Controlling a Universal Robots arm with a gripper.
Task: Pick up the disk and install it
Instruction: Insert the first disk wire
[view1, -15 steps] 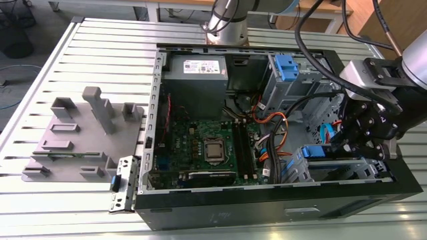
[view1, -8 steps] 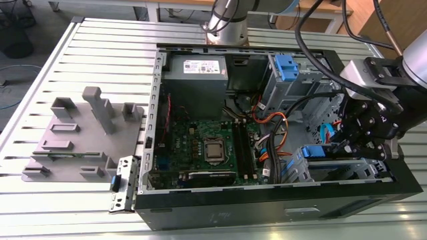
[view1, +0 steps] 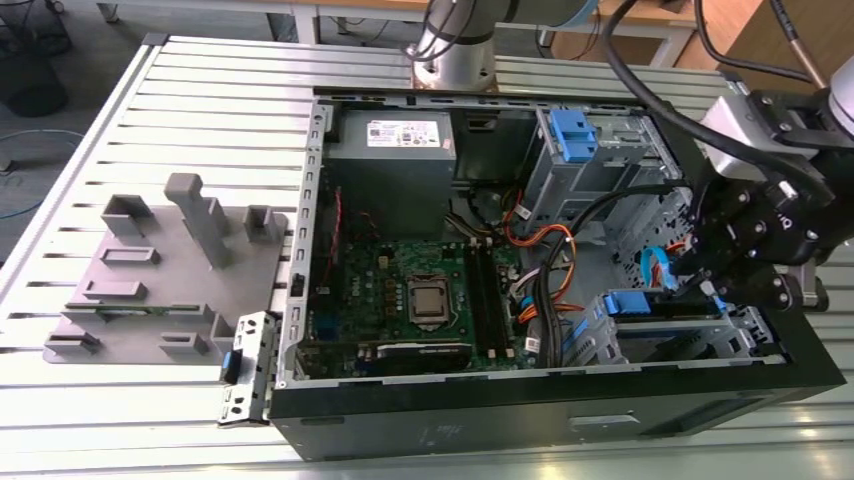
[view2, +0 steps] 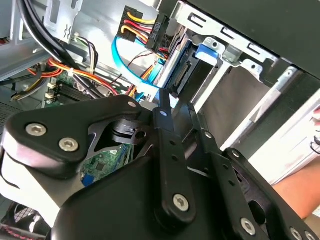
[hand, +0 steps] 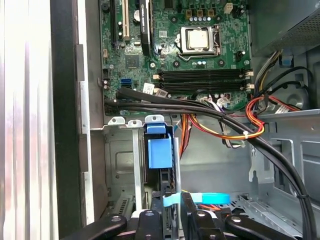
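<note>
The disk is seen standing on edge inside the drive cage of the open computer case, blue carrier end outward, apparently so it slides along the cage rails. The gripper is held just beside it; its fingers are partly open

- The robot's black gripper hangs low at the exterior view's right, wrist bent downward, with dark cables looping off the arm above it.
- In the second wrist view, its black linkage bars converge to a narrow point, fingers drawn close together.
- A person's bare arm shows beside the gripper.
</note>
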